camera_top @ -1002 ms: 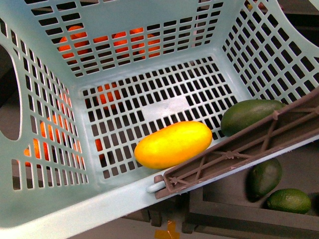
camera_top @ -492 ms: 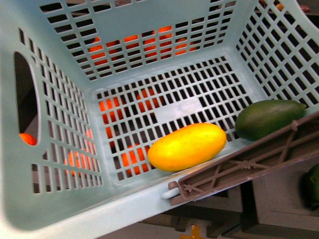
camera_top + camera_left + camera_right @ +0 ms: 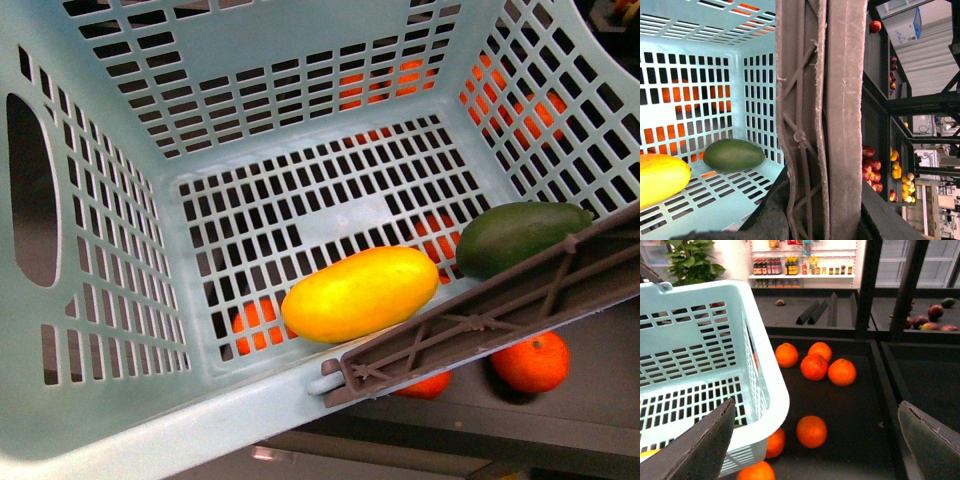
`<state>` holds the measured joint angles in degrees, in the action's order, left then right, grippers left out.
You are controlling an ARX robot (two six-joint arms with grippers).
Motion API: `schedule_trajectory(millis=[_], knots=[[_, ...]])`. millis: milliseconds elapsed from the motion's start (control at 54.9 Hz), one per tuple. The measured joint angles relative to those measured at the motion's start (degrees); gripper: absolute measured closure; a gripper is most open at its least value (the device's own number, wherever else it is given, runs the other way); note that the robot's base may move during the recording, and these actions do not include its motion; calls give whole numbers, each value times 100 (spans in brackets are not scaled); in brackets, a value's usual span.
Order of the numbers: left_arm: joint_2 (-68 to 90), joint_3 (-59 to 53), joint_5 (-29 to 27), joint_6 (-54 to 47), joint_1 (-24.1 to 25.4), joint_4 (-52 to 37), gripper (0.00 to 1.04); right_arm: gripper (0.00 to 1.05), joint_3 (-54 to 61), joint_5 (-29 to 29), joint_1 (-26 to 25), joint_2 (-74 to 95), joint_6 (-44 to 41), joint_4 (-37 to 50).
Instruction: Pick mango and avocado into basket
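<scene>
The right pincer (image 3: pixel 815 440) stands wide apart in the right wrist view, its dark fingers (image 3: pixel 700 445) spread to either side, holding nothing and touching nothing; the left pincer sits against the brown-grey handle (image 3: pixel 832 120) in the left wrist view, only a dark edge of it showing, so whether it is clamped cannot be told; the mango (image 3: pixel 360 293) lies on the floor of the teal basket (image 3: pixel 100 300) near the front wall; the avocado (image 3: pixel 520 237) lies to its right, clear of the handle; oranges (image 3: pixel 827 367) rest on the dark shelf (image 3: pixel 860 405) beside and beneath the basket.
</scene>
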<state>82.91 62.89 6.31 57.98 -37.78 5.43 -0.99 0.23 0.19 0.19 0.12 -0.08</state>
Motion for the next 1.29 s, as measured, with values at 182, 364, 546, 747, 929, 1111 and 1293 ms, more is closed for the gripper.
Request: schedule_trajectory(millis=[182,364,546,747,929,1111,1293], knots=[[0,0,-33,-11,2,2,86,9,0,-7,0,-2,2,0],[0,0,-20,-26,2,0,86,9,0,-31,0,2,2,-4],[-17,0,-184,-122,74,4,86,9,0,-48,-11,-2,2,-4],[341,118,-1659,1078,-2,-664,86,9,0,-42,-11,-2,4,-4],[1510,927,-1690,1775,560,-960,86,9,0,-24,-11,-2,2,-4],[2706,1862,-1797,2306,1008,-1056,86,9,0,-26,-11,-2,4,-4],[3886,2623,-2282,2830,1298,-1014,86,9,0,-24,-11,-2,4,-4]])
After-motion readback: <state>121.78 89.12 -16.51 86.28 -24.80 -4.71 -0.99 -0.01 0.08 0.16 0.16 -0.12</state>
